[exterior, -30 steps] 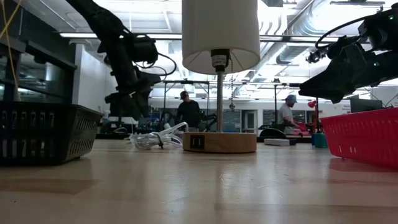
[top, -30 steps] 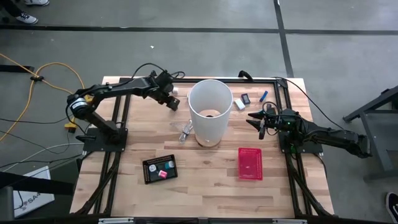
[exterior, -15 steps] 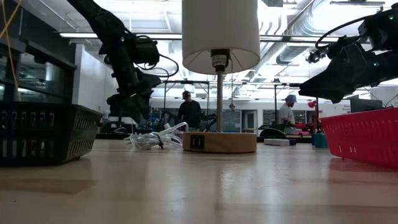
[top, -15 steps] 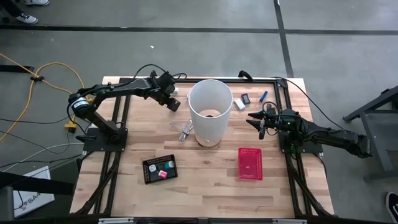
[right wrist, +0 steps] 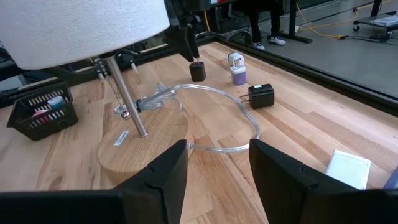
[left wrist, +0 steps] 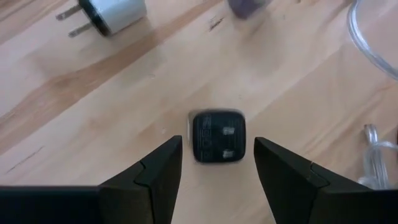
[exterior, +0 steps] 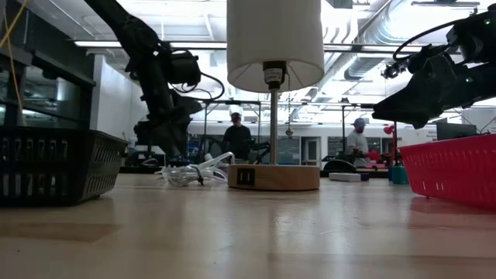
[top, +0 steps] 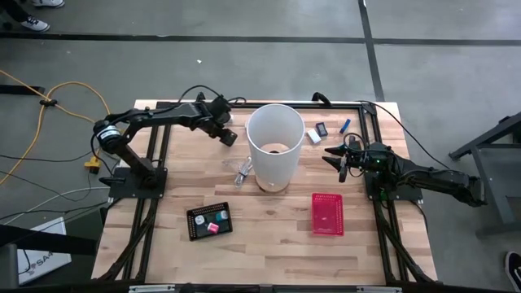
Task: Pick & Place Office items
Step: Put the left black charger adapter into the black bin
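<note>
My left gripper [top: 228, 137] [left wrist: 217, 142] is open and hovers over a small black block [left wrist: 217, 137] that lies flat on the wood left of the lamp; its fingers stand on either side without touching it. A white plug piece [left wrist: 115, 12] and a purple bit [left wrist: 247, 5] lie just beyond. A white block [top: 313, 137], a black piece [top: 321, 129] and a blue stick [top: 345, 124] lie near the far right edge. My right gripper [top: 335, 156] [right wrist: 217, 146] is open and waits right of the lamp, above the table.
A table lamp with a white shade [top: 275, 145] stands mid-table on a round wooden base [right wrist: 143, 146], with a clear cable [right wrist: 217, 99] coiled beside it. A black tray [top: 209, 221] holding pink and teal bits and a red mesh basket [top: 327, 213] sit toward the near edge.
My left gripper has come down a little toward the table, staying open. My right arm has kept still.
</note>
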### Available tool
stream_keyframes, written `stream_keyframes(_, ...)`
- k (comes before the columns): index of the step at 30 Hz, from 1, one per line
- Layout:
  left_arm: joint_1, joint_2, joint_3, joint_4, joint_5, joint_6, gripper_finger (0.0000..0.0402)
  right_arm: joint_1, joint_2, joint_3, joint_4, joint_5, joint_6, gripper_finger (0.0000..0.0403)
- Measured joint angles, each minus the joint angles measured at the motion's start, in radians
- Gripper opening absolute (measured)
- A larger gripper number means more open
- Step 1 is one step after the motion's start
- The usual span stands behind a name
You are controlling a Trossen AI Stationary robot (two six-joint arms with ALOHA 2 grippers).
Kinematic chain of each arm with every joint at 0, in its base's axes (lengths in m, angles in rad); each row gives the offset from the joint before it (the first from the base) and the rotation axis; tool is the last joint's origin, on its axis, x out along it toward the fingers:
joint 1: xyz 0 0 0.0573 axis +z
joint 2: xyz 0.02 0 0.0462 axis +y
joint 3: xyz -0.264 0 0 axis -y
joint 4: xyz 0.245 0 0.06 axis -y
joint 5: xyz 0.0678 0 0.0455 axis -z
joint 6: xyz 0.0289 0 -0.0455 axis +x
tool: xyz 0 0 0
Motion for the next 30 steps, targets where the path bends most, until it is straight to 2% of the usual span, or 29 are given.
stream_keyframes(11, 0.0, 0.065, 0.002, 0.033, 0.009, 0.003, 0.0194, 0.0, 0.0, 0.0, 0.0, 0.0, 0.0, 0.016)
stream_keyframes(30, 0.001, 0.065, 0.002, 0.035, 0.006, 0.003, 0.0194, 0.0, 0.0, 0.0, 0.0, 0.0, 0.0, 0.016)
